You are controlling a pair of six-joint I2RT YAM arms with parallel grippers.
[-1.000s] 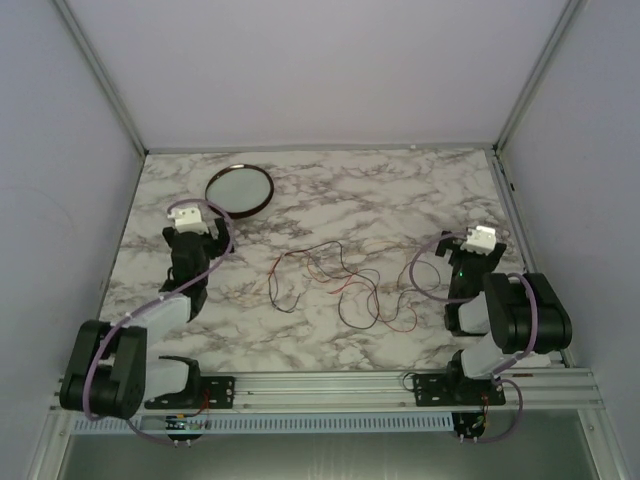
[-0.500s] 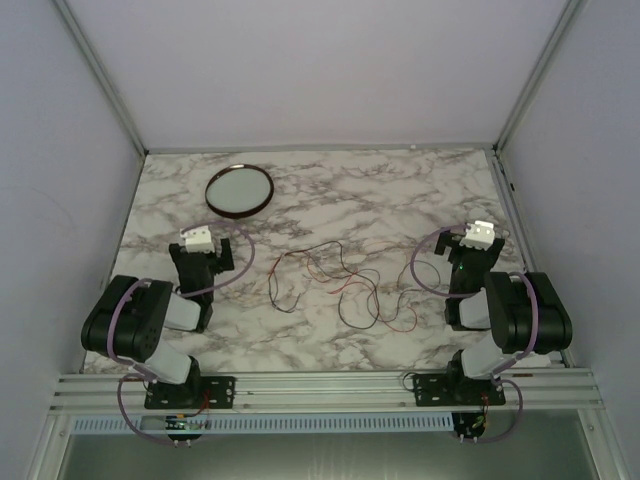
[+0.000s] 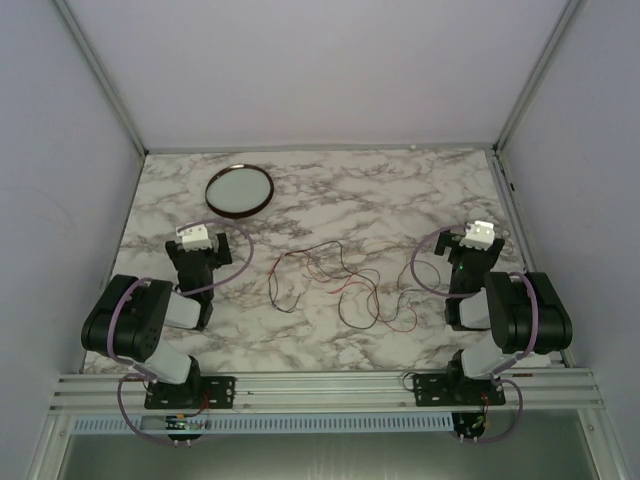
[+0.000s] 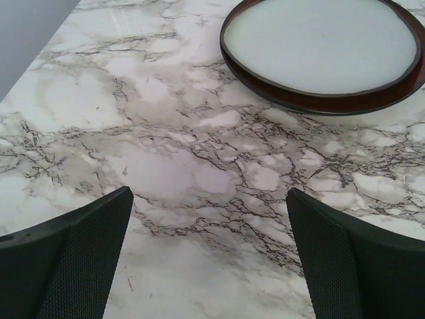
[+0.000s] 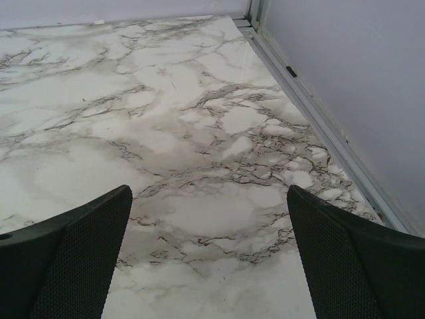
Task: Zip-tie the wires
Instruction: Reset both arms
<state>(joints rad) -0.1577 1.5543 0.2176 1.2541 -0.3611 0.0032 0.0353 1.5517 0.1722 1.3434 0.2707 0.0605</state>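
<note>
Wires [image 3: 338, 287] unmoved; left pincer [image 4: 209, 206] farther from dish [image 4: 312, 102]

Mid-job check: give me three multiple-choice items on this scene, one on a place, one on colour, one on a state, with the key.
1. Where do the wires lie?
A. piled in the near left corner
B. around the middle of the table
C. hanging off the far edge

2. What colours are the strands?
A. red and dark
B. blue and white
C. green and yellow

3. How is the left gripper?
A. shut on the wires
B. shut and empty
C. open, holding nothing

Key: B, the tangle lies loose on the marble mid-table; A, red and dark loops show from above; C, its wrist view shows a wide gap over bare marble.
</note>
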